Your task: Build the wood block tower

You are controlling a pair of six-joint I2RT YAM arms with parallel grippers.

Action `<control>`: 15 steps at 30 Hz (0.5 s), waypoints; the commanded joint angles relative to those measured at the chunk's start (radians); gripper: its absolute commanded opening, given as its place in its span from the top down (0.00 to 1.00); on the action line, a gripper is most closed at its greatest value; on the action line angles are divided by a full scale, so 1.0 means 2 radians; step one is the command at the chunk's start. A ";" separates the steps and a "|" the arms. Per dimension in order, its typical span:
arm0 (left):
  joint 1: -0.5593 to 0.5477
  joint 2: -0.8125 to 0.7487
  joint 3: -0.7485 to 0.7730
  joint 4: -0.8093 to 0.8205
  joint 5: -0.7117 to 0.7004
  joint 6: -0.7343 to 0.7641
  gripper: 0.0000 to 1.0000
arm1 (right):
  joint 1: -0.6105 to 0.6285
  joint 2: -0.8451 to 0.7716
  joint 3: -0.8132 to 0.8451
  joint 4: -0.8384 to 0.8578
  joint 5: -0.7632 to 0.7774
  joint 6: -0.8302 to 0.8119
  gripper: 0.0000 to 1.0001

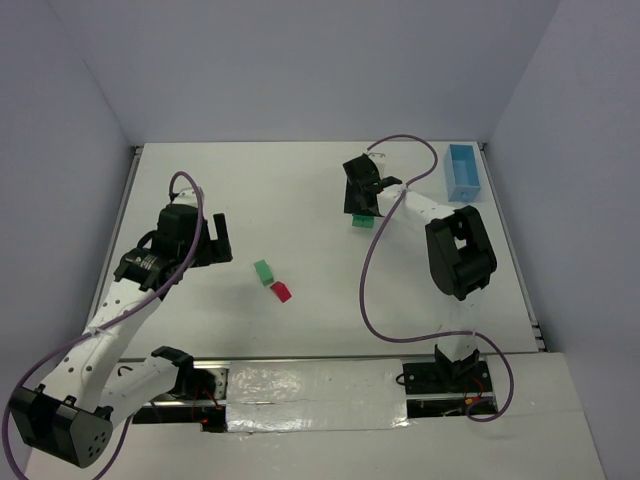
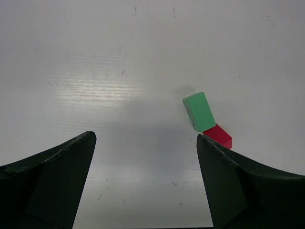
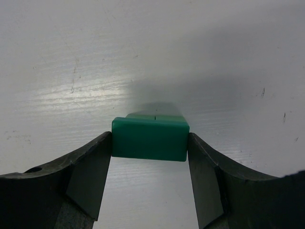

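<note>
White table [image 1: 300, 190], walled on three sides. The right arm [image 1: 455, 250] reaches toward the far centre. The left arm [image 1: 120, 310] angles in from the near left.

Light blue tray [image 1: 462, 172] sits by the far right edge, well apart from the blocks (not part of the build).

The right gripper [image 3: 150, 143] is pinched on one green block [image 3: 150, 138], a finger pressed flat to each end. The block is clear of the table. It sits on top of two other green blocks standing side by side.

The left gripper [image 2: 145, 143] is spread wide and holds nothing, hanging above bare table just left of the loose pieces.

Another green block [image 1: 264, 271] lies flat near the table's centre. The red wedge [image 1: 281, 292] lies at its near end, the two apparently touching at a corner.

Judgement: a later step, the gripped block being set on top of two green blocks. The next move calls for opening the right gripper and letting go of the block where it is. The wedge probably goes on last.
</note>
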 commanded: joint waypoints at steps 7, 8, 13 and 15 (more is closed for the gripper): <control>0.000 -0.004 0.001 0.020 0.011 0.016 0.01 | -0.004 0.003 -0.008 0.013 0.002 -0.007 0.49; 0.000 -0.004 0.001 0.020 0.011 0.016 0.01 | -0.004 0.002 -0.008 0.013 0.003 -0.007 0.49; 0.000 -0.006 0.000 0.021 0.013 0.016 0.00 | -0.004 0.005 -0.010 0.015 0.000 -0.010 0.47; 0.000 -0.006 0.000 0.021 0.014 0.017 0.01 | -0.005 0.007 -0.010 0.014 0.000 -0.010 0.47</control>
